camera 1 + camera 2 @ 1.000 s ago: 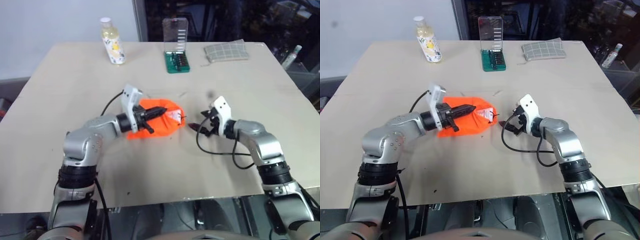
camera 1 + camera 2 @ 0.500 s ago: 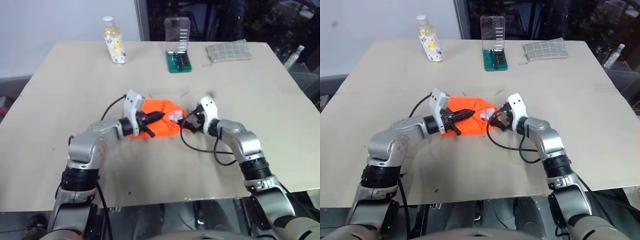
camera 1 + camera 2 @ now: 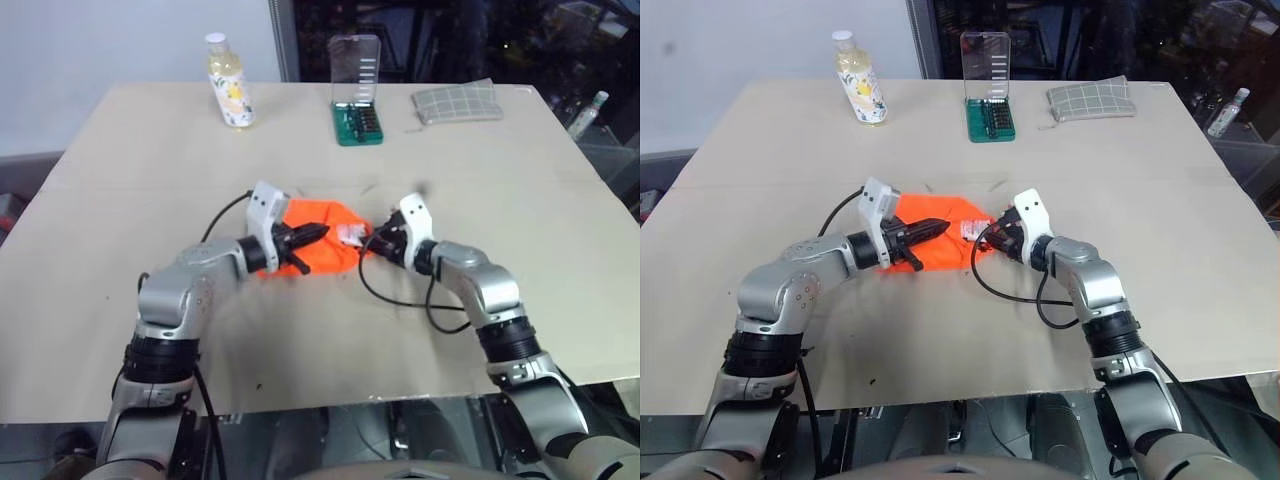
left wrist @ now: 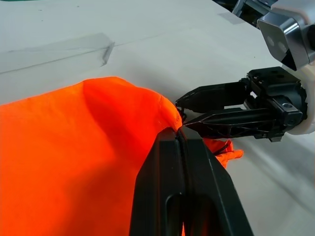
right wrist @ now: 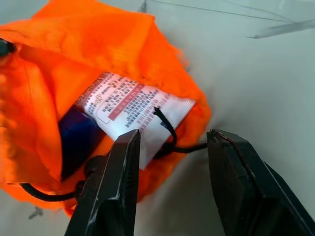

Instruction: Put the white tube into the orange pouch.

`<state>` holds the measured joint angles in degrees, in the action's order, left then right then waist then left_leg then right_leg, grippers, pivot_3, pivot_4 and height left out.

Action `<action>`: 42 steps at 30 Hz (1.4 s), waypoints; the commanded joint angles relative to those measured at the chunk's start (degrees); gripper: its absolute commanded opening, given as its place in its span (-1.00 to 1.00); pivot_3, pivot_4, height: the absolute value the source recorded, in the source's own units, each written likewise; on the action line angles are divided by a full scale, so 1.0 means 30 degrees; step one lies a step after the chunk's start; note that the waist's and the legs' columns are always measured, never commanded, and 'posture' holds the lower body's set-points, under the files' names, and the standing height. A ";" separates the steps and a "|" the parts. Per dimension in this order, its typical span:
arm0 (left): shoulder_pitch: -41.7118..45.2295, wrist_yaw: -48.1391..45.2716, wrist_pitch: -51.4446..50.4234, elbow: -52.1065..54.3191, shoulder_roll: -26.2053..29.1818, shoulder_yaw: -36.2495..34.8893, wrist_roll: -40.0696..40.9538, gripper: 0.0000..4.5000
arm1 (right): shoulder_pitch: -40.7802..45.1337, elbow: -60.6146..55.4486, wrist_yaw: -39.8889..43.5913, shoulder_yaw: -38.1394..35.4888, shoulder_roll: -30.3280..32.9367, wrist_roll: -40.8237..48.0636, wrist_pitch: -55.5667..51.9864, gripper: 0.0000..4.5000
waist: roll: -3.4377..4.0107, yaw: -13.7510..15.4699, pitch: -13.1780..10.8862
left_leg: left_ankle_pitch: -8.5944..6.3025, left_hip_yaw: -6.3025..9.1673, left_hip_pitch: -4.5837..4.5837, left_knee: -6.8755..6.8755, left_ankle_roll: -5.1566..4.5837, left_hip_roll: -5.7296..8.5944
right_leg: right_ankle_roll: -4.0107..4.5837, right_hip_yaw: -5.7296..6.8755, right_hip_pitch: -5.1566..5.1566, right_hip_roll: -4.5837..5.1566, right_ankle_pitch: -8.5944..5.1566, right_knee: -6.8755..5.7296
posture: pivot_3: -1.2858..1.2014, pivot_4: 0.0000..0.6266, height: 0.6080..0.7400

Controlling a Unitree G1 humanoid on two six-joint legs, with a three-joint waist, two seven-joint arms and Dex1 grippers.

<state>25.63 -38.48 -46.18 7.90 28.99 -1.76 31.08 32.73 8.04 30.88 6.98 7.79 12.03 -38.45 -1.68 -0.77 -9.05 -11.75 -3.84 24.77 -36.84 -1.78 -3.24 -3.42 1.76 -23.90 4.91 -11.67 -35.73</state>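
Observation:
The orange pouch (image 3: 322,248) lies mid-table, its mouth facing right. My left gripper (image 3: 318,232) is shut on the pouch's upper edge (image 4: 167,110), holding the mouth up. The white tube (image 5: 138,110), flat and printed in red and grey, sits in the mouth with its end poking out (image 3: 350,235). My right gripper (image 5: 172,135) is at the mouth. Its fingers stand apart on either side of the tube's end and the pouch's black cord (image 5: 165,123), gripping nothing that I can see. Something dark blue (image 5: 76,137) lies deeper inside the pouch.
At the table's far side stand a yellowish bottle (image 3: 226,80), a green bit case with a clear lid (image 3: 355,105) and a folded grey checked cloth (image 3: 455,102). Black cables trail from both wrists over the tabletop (image 3: 400,300).
My right gripper has moved left up to the pouch's mouth and its fingers have narrowed. The left gripper has kept its hold in place.

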 commanded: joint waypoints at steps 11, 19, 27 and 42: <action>-0.0029 0.0174 0.0142 0.0864 -0.0051 -0.0407 0.0259 -1.00 | 0.0832 0.1194 -0.0188 -0.0795 -0.0374 0.0393 0.0917 -0.87 | 0.0001 -0.0013 0.0000 | 0.0000 0.0001 -0.0002 0.0000 0.0000 -0.0001 | 0.0000 0.0000 0.0000 -0.0001 0.0000 -0.0001 | 0.03 -0.52 1.00; -0.0026 0.0317 0.0288 0.0837 -0.0204 -0.0277 0.0188 -1.00 | 0.0788 -0.0859 -0.0065 -0.1528 0.0127 0.1002 0.0943 -0.97 | 0.0008 -0.0002 -0.0006 | 0.0000 0.0002 0.0000 0.0000 0.0000 0.0000 | 0.0000 0.0000 0.0000 0.0000 0.0000 0.0000 | 0.03 -0.52 1.00; 0.0389 0.0468 0.0246 0.0903 -0.1069 -0.0125 0.0475 -1.00 | 0.1511 -0.6995 -0.0597 -0.4122 0.1163 0.4632 -0.2439 -0.97 | 0.0014 0.0019 -0.0010 | -0.0001 0.0004 0.0003 0.0005 0.0000 -0.0002 | 0.0000 0.0003 -0.0002 0.0002 0.0001 0.0000 | 0.03 -0.52 1.00; 0.5355 0.1158 -0.1671 0.0062 -0.2442 -0.3586 0.5017 0.01 | 1.0455 -0.6174 -0.3601 -0.8311 0.2108 0.9714 -0.4068 -1.00 | 0.0043 -0.0059 -0.0041 | 0.0001 0.0032 0.0009 0.0034 -0.0005 -0.0001 | -0.0002 0.0015 -0.0017 -0.0020 0.0002 -0.0012 | 0.03 -0.52 1.00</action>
<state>40.76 -33.58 -52.10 6.70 21.13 -12.41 46.16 62.28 -9.56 20.32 -16.27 13.54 39.49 -51.31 -1.55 -0.95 -9.17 -11.75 -3.77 24.80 -36.69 -1.79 -3.24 -3.42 1.80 -23.97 4.85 -11.67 -35.74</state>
